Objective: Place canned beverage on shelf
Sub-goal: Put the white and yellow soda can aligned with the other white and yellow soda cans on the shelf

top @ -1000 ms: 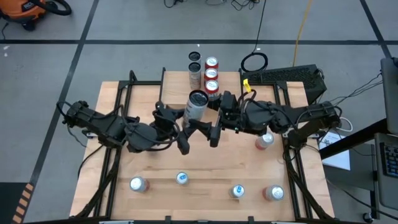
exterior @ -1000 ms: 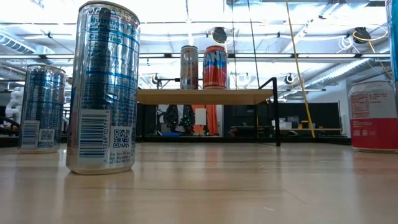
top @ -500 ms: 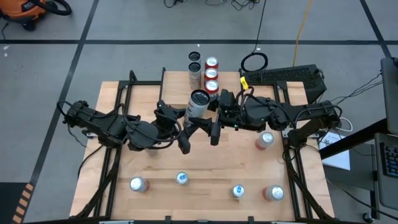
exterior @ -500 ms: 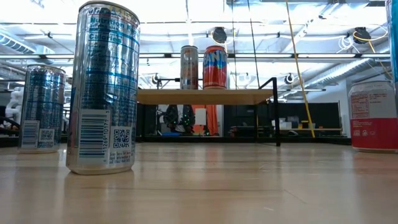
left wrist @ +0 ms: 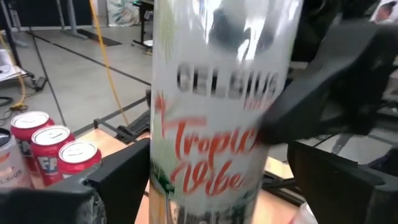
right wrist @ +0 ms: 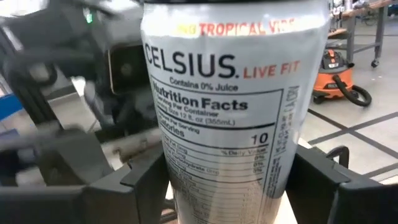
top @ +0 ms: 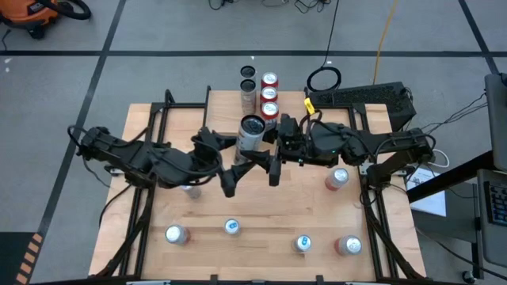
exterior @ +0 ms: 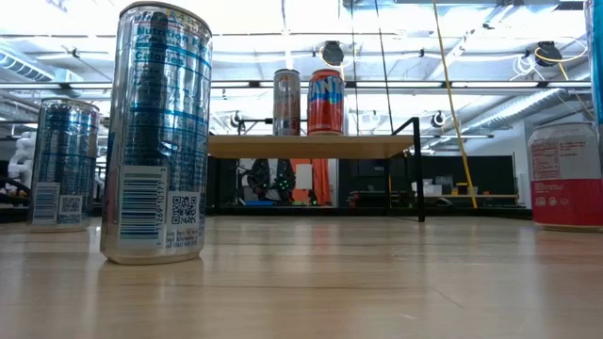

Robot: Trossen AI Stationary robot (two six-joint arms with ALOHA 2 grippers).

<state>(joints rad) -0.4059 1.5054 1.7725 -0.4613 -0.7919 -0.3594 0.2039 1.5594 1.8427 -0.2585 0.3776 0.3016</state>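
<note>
A tall white and silver Celsius can (top: 252,131) is held upright above the middle of the table, between my two grippers. My right gripper (top: 274,165) comes from the table's right and is shut on it; the can fills the right wrist view (right wrist: 236,112). My left gripper (top: 234,168) is open on the can's left. In the left wrist view its fingers (left wrist: 124,177) stand on either side of the can (left wrist: 217,124). The shelf (exterior: 311,146) stands at the table's far edge and carries several cans (top: 269,95). The held can does not show in the low view. My right gripper pinches the can's lower body (right wrist: 171,177) between its two fingers, one on each side. The fingers lie level and come from the table's right side. The can stands upright in the hold, lifted clear of the table.
Several loose cans stand along the table's near side (top: 176,234) (top: 231,227) (top: 303,243) (top: 348,246). One more (top: 337,178) stands at the right and one (top: 188,190) under my left arm. Black frame rails (top: 150,158) run along both table sides.
My left gripper has opened wider beside the can. The can stays upright in my right gripper at about the same place.
</note>
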